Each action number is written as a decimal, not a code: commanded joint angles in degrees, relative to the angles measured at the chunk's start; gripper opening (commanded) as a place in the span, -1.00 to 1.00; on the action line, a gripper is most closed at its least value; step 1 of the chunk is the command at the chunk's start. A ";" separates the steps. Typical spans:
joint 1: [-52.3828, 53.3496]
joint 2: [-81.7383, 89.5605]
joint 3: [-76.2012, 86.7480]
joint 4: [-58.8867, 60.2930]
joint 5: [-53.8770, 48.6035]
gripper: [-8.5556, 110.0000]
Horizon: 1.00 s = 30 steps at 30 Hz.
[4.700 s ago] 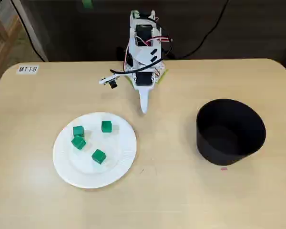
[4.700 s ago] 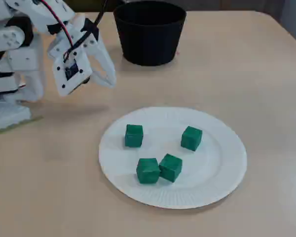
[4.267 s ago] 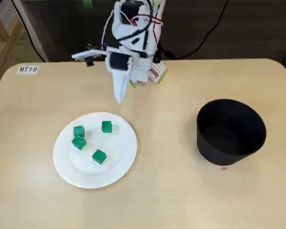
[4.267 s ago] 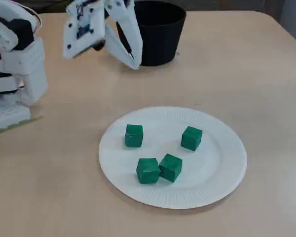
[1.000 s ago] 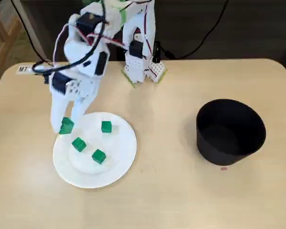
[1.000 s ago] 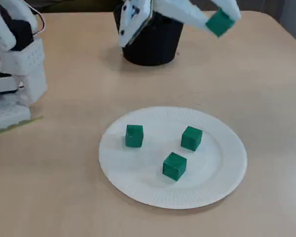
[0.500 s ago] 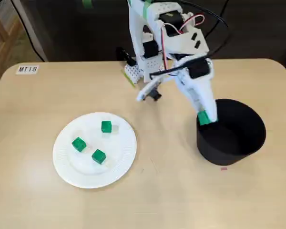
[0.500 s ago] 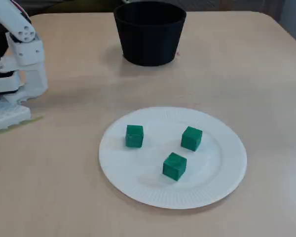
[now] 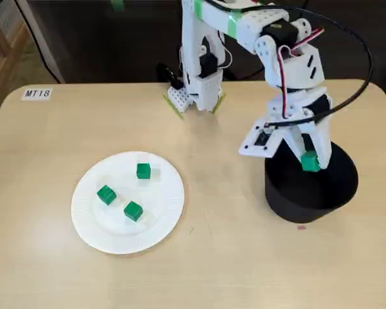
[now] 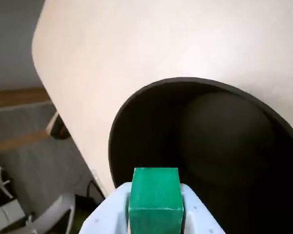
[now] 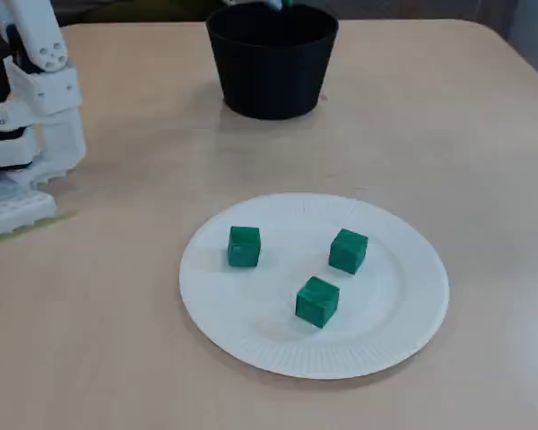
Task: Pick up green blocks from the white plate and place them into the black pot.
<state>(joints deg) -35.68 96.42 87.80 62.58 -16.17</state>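
In a fixed view, the white plate (image 9: 109, 226) sits on the left of the table (image 9: 231, 264) and carries three green blocks (image 9: 133, 210), all apart from one another and untouched. The arm's base (image 9: 194, 90) stands at the far edge, near the middle. On the right, the gripper (image 9: 307, 159) hangs over the black pot (image 9: 289, 199), its jaws closed on a fourth green cube (image 10: 155, 195). That cube is over the pot's mouth, about midway from left to right and above the rim. The wrist view confirms the hold: the cube sits square between the two white fingers (image 10: 195, 214), with the dark interior directly beyond it and the near rim close beneath. Assessment: the step in hand is the release. It is best done with the cube carried a little further over the opening, so that it clears the near rim, and lowered somewhat to limit bounce. The jaws need part only enough to free it. The withdrawal should go straight up, clear of the pot wall, since a nudge could shift the pot.
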 commanded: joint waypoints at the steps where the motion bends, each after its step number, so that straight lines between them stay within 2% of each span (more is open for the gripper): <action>1: -0.53 -1.49 -6.33 4.13 -1.05 -0.90; 2: -0.44 -1.93 -6.86 5.01 -1.05 -0.88; 4: -0.35 -2.02 -7.03 6.68 -2.29 -0.71; 7: -0.18 -2.02 -7.65 9.14 -3.69 -0.65; 11: -0.09 -1.85 -8.26 12.04 -6.42 -0.45; 15: -0.09 -1.05 -8.35 12.22 -7.12 -0.39; 17: 0.09 -0.97 -8.88 12.22 -6.77 -0.48; 20: 1.23 -0.18 -10.46 12.83 -6.24 -0.90; 24: 9.23 0.62 -14.33 18.28 -5.01 -0.90; 30: 34.63 -1.76 -16.17 24.35 3.69 -0.90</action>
<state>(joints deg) -13.18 94.22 74.36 85.08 -16.00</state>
